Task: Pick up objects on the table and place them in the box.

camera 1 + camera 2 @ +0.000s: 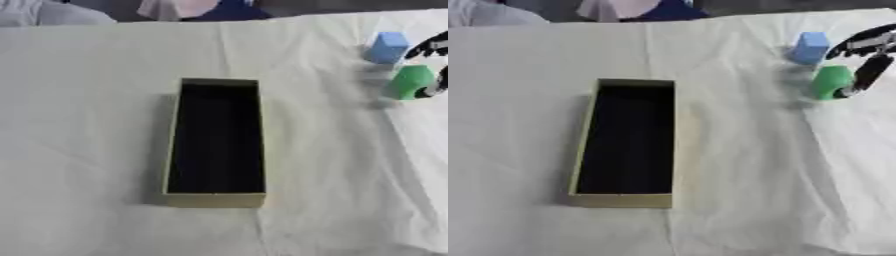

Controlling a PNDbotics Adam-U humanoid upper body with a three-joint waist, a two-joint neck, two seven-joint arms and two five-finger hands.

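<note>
An open tan box (619, 200) with a dark, empty inside stands lengthwise in the middle of the cloth-covered table. At the far right a green block (830, 81) rests on the cloth, with a blurred shadow to its left. My right hand (868, 70) reaches in from the right edge. One finger lies against the green block's right side and the others are spread open above it. A light blue block (808, 47) sits just behind the green one, close to the upper fingers. My left hand shows in neither view.
A wrinkled white cloth (87, 125) covers the whole table. A fold runs down the right side from the blocks toward the near edge.
</note>
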